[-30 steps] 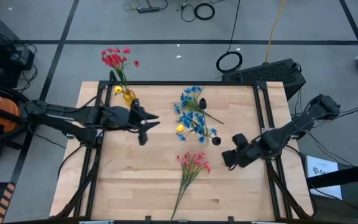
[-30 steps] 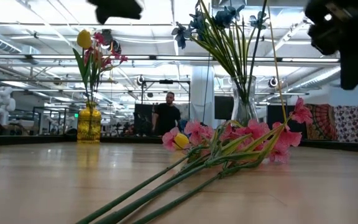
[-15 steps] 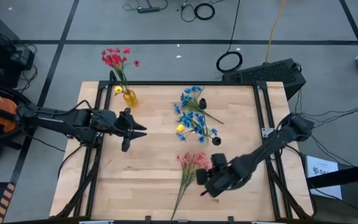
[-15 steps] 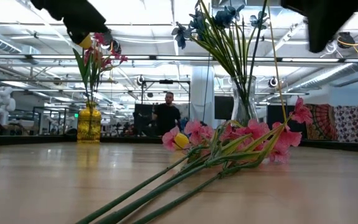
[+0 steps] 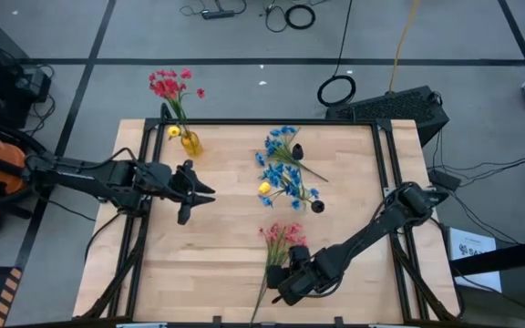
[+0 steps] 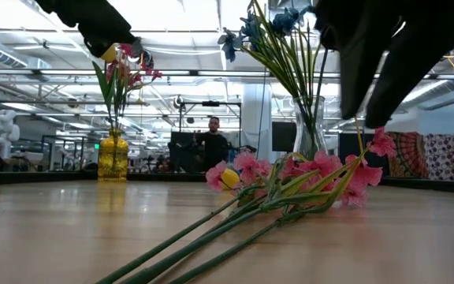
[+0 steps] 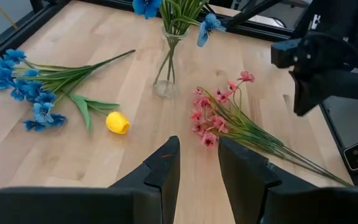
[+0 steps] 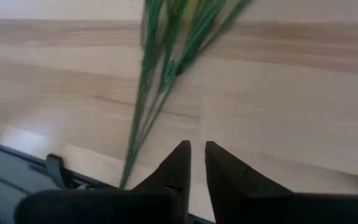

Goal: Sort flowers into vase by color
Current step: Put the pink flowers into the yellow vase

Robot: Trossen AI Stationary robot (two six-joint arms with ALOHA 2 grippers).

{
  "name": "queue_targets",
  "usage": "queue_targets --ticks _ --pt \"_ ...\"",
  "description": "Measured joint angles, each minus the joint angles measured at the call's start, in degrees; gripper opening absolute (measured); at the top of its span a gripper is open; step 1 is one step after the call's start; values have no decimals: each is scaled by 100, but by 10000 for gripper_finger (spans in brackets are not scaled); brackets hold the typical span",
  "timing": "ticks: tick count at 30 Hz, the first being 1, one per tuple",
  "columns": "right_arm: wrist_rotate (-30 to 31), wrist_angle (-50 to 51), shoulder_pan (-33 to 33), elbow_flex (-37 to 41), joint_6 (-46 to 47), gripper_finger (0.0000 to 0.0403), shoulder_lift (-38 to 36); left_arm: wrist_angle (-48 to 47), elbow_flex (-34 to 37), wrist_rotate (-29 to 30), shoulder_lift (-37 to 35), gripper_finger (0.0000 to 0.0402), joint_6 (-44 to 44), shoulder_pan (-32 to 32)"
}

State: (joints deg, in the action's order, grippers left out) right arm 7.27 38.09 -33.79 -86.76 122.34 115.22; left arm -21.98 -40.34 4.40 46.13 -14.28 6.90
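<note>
Pink flowers [image 5: 283, 237] lie flat on the table, with their green stems [image 8: 160, 68] pointing at the near edge. My right gripper [image 5: 279, 290] hovers just right of those stems, near the near edge, and is open by a narrow gap [image 8: 196, 148]. My left gripper [image 5: 210, 194] is open [image 7: 199, 144] and waits above the table's left half. A yellow vase [image 5: 190, 142] at the far left holds red flowers [image 5: 169, 87] and a yellow bud. A clear vase [image 7: 166, 84] holds blue flowers. More blue flowers [image 7: 30, 93] and a yellow bud [image 7: 117, 122] lie on the table.
Dark buds [image 5: 297, 150] [image 5: 317, 207] stand among the blue flowers in the clear vase. A black frame [image 5: 386, 164] runs along the table's edges. Bare wood shows at the near left. A person [image 6: 211, 146] stands in the room far behind the table.
My right gripper has swung from the table's right side toward the near edge and leftward, coming down beside the pink flowers' stems. My left gripper has drawn back a little toward the left edge, then kept still. No flower has moved.
</note>
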Motion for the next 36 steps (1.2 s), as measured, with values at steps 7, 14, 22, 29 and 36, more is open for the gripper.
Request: queue_targets --ticks 7,14,22,29,36 --pt "12 14 145 -5 -145 91 11 0 0 22 0 116 2 0" --pt "192 -73 418 0 -724 128 115 -49 -2 29 2 116 -26 0" --pt "126 -335 575 -7 -788 132 76 -288 -4 23 2 116 -42 0" --pt "8 190 661 -2 -322 132 124 -304 -4 36 2 116 -22 0" --pt "-315 42 772 -9 -297 132 215 -304 -4 60 2 116 30 0"
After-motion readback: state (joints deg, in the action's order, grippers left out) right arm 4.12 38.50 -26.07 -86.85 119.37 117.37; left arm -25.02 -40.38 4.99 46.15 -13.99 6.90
